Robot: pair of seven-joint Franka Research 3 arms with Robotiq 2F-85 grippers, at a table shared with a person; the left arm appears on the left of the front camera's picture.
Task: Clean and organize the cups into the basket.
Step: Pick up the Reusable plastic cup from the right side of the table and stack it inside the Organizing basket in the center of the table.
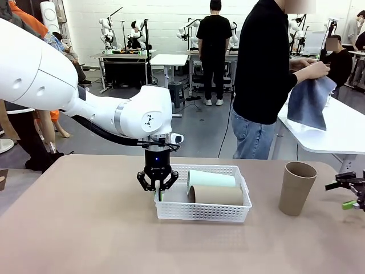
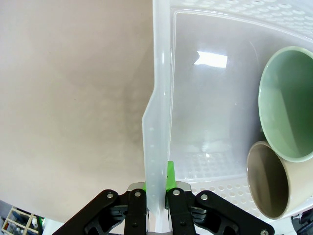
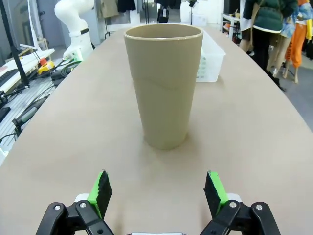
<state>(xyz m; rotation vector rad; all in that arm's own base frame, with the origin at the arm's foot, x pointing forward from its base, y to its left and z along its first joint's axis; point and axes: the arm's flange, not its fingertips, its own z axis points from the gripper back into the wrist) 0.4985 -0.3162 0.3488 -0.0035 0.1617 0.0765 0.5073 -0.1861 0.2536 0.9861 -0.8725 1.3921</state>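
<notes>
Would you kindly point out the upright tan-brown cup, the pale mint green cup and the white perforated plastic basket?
upright tan-brown cup point(image 1: 296, 191): front view, mid side wall.
pale mint green cup point(image 1: 214, 178): front view, its side wall.
white perforated plastic basket point(image 1: 202, 211): front view, near mesh wall.

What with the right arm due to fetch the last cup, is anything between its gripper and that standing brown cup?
Nothing visible. The open right gripper faces the upright brown cup with just table between them. The basket lies beyond the cup, pinched at its wall by the left gripper.
</notes>
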